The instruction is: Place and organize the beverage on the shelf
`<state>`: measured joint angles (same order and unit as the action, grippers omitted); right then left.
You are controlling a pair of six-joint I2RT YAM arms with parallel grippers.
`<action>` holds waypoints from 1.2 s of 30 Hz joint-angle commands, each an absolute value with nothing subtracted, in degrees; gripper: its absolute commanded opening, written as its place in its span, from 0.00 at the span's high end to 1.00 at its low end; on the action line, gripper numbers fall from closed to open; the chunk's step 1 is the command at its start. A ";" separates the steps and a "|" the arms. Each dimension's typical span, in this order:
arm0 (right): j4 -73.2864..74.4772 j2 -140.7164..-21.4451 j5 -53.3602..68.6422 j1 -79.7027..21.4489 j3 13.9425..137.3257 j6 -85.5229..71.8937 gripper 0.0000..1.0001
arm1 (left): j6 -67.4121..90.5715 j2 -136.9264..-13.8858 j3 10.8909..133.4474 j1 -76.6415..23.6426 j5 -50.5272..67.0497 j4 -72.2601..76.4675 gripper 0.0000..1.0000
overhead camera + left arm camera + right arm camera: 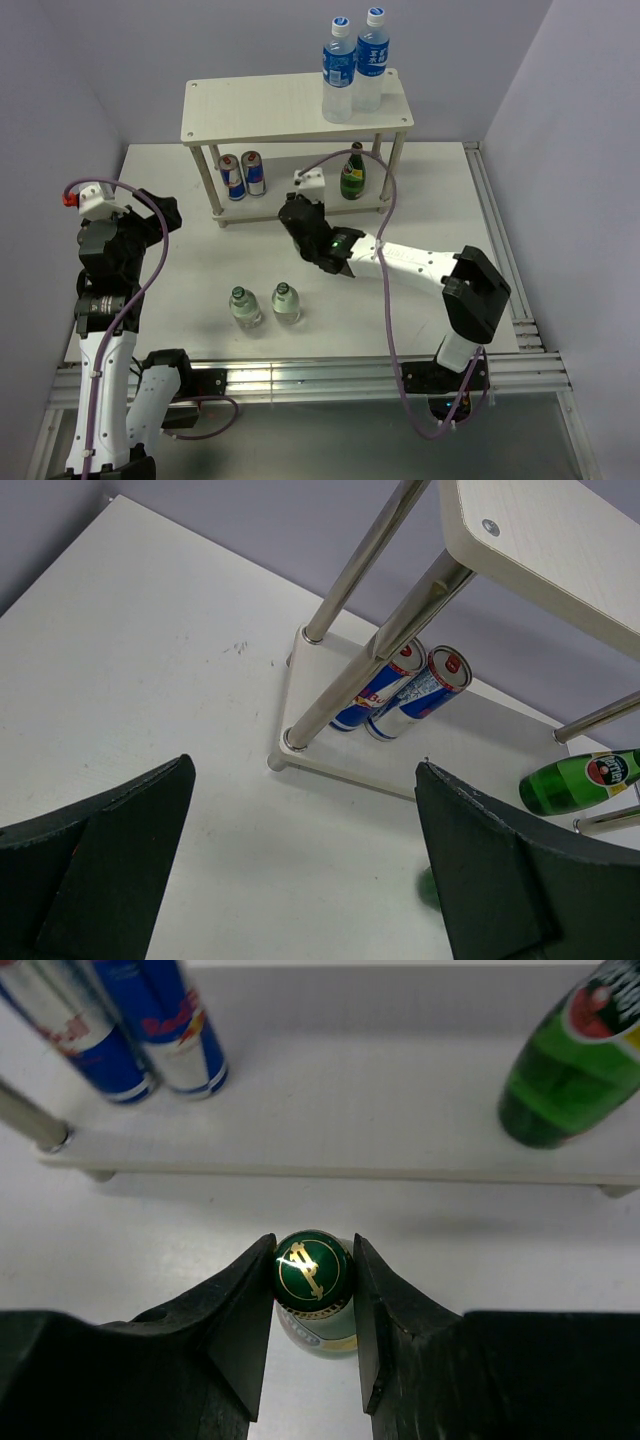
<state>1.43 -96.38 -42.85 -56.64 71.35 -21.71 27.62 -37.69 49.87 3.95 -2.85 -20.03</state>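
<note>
The shelf (270,105) stands at the back of the table. Its top board holds two blue-labelled water bottles (340,70). Its lower board holds two Red Bull cans (243,175) and a dark green bottle (352,172). My right gripper (300,222) is in front of the lower board. In the right wrist view it (313,1247) is shut on the green gold-marked cap of a small bottle (314,1270) that hangs above the table. Two more small green-capped bottles (265,305) stand near the front. My left gripper (305,770) is open and empty, left of the shelf.
The left wrist view shows the shelf's left legs (350,685), the cans (405,690) and the green bottle (575,780). Grey walls close in the table on three sides. A metal rail (300,375) runs along the front edge and another along the right.
</note>
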 commanded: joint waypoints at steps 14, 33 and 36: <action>-5.28 -90.35 -43.51 -45.45 81.38 -17.75 1.00 | 26.28 -37.35 50.19 4.39 -2.55 -19.07 0.01; -4.75 -102.91 -41.04 -41.05 93.95 -17.14 1.00 | 26.37 -37.62 50.10 4.57 -1.67 -18.90 0.01; -4.92 -104.06 -41.04 -40.43 94.39 -17.14 1.00 | 26.37 -37.53 50.10 4.57 -1.58 -18.90 0.01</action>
<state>1.21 -106.06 -39.99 -41.15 89.36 -16.84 27.62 -37.76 49.87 4.23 -2.79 -20.03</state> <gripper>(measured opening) 0.407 0.994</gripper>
